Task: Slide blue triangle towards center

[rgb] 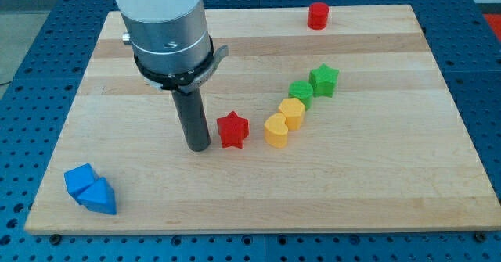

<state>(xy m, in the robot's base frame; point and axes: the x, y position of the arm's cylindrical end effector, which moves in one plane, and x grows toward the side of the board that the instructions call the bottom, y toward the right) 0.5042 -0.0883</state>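
The blue triangle [99, 195] lies near the board's bottom left corner, touching a blue cube-like block [79, 179] just up and left of it. My tip [199, 147] rests on the board near the middle, well to the right of and above the blue blocks. It stands just left of a red star [232, 129], very close to it; I cannot tell if they touch.
A yellow heart [275, 131] and a yellow hexagon-like block [292, 112] sit right of the red star. A green block [300, 91] and a green star [323, 80] continue that diagonal line. A red cylinder [318, 16] stands at the top edge of the wooden board [376, 184].
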